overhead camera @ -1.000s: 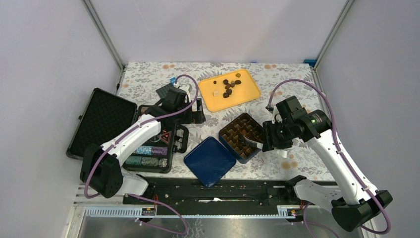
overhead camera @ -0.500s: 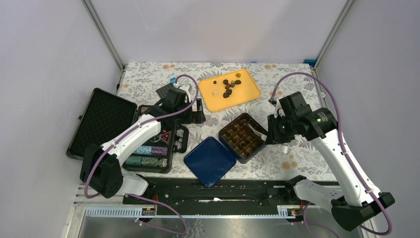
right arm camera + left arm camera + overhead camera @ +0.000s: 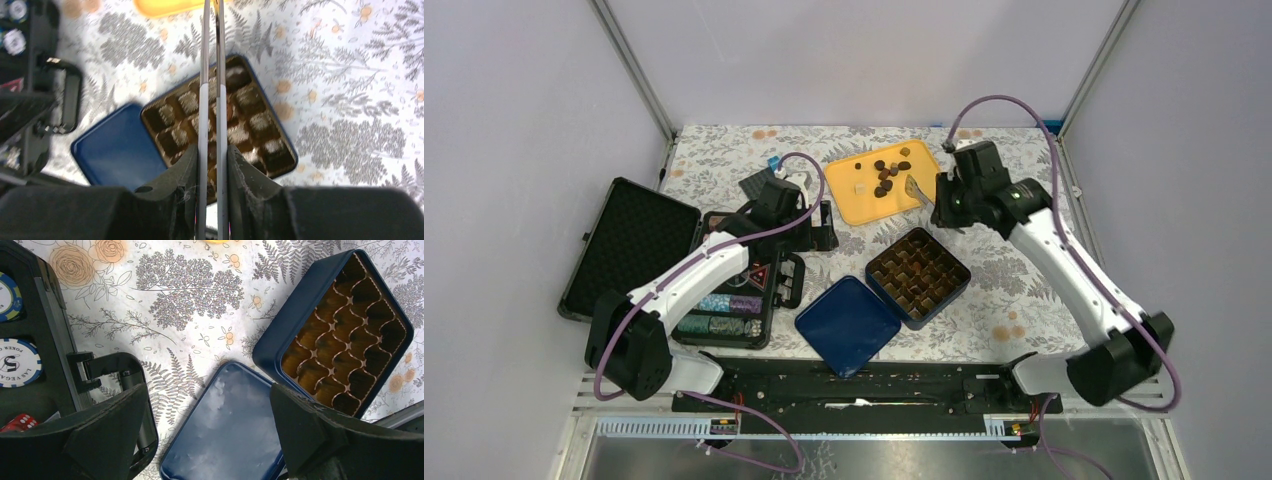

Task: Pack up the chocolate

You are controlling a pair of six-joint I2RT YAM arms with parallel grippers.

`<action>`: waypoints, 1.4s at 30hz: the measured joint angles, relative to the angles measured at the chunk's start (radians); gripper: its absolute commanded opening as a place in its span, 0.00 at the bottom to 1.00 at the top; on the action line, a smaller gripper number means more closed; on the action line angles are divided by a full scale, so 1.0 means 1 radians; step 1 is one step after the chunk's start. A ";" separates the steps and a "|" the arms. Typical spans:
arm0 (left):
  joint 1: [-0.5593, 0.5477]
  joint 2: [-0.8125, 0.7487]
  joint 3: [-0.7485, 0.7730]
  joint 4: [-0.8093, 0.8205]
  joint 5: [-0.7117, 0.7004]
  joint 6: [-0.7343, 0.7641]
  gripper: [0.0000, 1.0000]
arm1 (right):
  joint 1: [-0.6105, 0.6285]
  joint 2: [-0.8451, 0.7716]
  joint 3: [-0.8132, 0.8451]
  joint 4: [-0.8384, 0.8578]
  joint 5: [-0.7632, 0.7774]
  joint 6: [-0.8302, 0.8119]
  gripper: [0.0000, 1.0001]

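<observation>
Several dark brown chocolate pieces (image 3: 886, 175) and one pale cream piece (image 3: 860, 186) lie on the yellow tray (image 3: 924, 190) at the back. My right gripper (image 3: 934, 200) is shut on metal tongs (image 3: 913, 186), whose tips hover at the tray's right side. In the right wrist view the tongs (image 3: 211, 100) run up between my right gripper's (image 3: 212, 150) jaws, both arms close together. Below them lies the open blue box (image 3: 918, 275), whose gold-brown cells look empty in the left wrist view. My left gripper (image 3: 809, 225) stands open and holds nothing.
The box's blue lid (image 3: 848, 325) lies flat just left of the box (image 3: 280, 340). An open black poker case (image 3: 634, 250) with striped chips (image 3: 19, 362) fills the left side, under my left arm. The lid (image 3: 225, 425) shows between my left gripper's (image 3: 208, 390) fingers.
My right arm has swung from beside the blue box back and left to the yellow tray, carrying the tongs. Its jaws have squeezed the tongs narrower. The left arm has not moved.
</observation>
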 measured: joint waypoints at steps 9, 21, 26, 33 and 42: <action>0.000 -0.020 0.000 -0.020 -0.024 0.017 0.99 | 0.000 0.288 0.017 0.203 0.136 -0.019 0.34; 0.000 -0.035 0.000 -0.042 -0.051 0.032 0.99 | 0.001 0.402 0.062 0.264 0.097 -0.025 0.40; 0.000 -0.035 0.000 -0.045 -0.042 0.031 0.99 | 0.012 0.402 0.070 0.278 0.085 -0.026 0.40; 0.000 -0.035 0.000 -0.045 -0.043 0.032 0.99 | 0.038 0.436 0.070 0.281 0.063 -0.025 0.43; 0.000 -0.035 0.000 -0.045 -0.044 0.032 0.99 | 0.052 0.465 0.071 0.282 0.065 -0.028 0.45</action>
